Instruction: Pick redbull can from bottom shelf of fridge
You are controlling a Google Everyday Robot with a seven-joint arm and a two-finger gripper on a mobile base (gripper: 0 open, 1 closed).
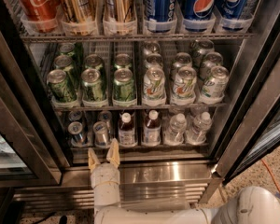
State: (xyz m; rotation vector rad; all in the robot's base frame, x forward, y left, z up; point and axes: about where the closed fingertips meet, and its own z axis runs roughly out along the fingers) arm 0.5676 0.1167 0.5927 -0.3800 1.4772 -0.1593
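Note:
The fridge (252,101) stands open with wire racks of drinks. On the bottom shelf (140,147), at the left, stand slim silver redbull cans: one at the front (101,133), one to its left (77,132), more behind them. My gripper (103,156) is at the shelf's front edge, just below the front can. Its two tan fingers (113,153) are spread apart and hold nothing. The can shows above and between them.
Juice bottles (126,129) and clear water bottles (175,129) fill the rest of the bottom row. Green (93,85) and white soda cans (184,86) sit on the rack above. The dark-framed glass door (9,148) hangs at the left.

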